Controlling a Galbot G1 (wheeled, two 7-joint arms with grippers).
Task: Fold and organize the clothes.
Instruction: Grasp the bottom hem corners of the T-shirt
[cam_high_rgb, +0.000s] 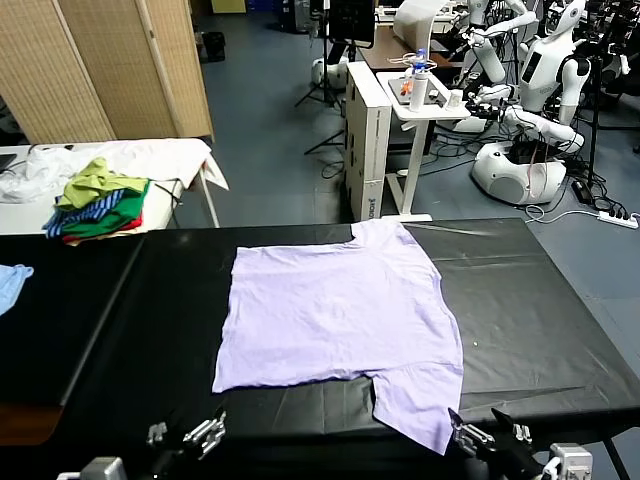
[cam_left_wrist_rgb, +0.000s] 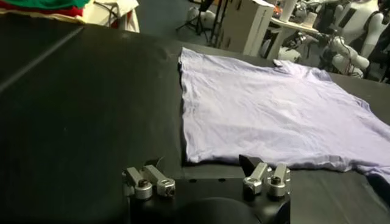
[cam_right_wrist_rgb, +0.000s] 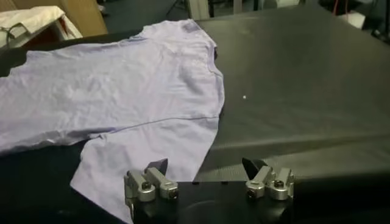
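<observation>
One lavender T-shirt (cam_high_rgb: 335, 315) lies flat in the middle of my black tabletop (cam_high_rgb: 530, 300), neck to my right, hem to my left, long axis running left to right. One sleeve points away from me, the other toward me. My left hand (cam_left_wrist_rgb: 207, 178) and right hand (cam_right_wrist_rgb: 205, 168) hover at the near edge, fingers spread wide, holding nothing; the right hand's fingertip (cam_right_wrist_rgb: 159, 165) hovers by the near sleeve.

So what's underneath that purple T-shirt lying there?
The lavender T-shirt lies spread flat on a black table, whose surface shows all around it. Whether anything sits beneath the fabric cannot be seen; it lies flat, with no obvious bulge.
</observation>
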